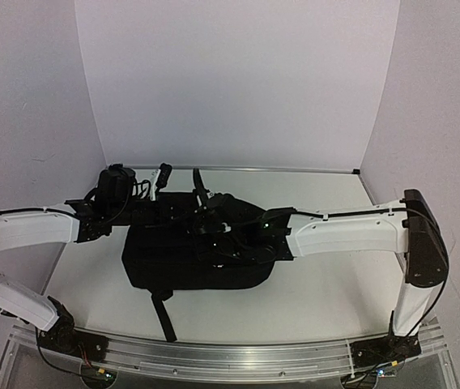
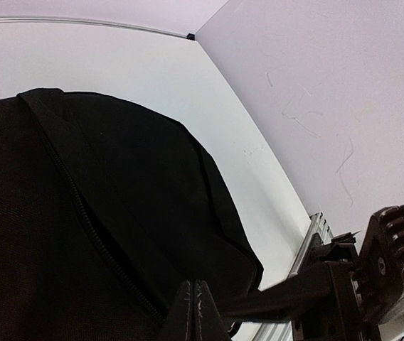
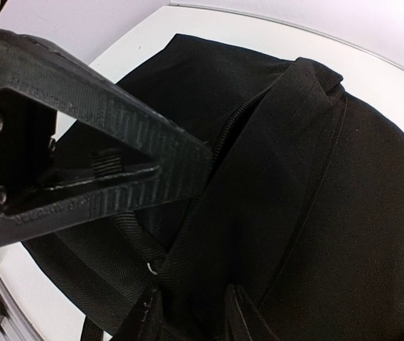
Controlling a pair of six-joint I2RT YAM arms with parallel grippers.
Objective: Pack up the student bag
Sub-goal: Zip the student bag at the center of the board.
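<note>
Two tools over the student bag (image 1: pixel 189 263): left tool (image 2: pixel 195 312) clenched over its left-centre part; right tool (image 3: pixel 193 300) straddles fabric, grip unclear.

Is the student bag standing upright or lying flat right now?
Lying flat: the student bag is spread on the table, a strap trailing toward the near edge.

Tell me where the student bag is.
In the top view, the student bag lies on the table between the left arm and right arm, one strap trailing toward the near edge.

Matt woven cloth student bag (image 1: pixel 189 263); smooth white table (image 1: pixel 327 304)
</note>
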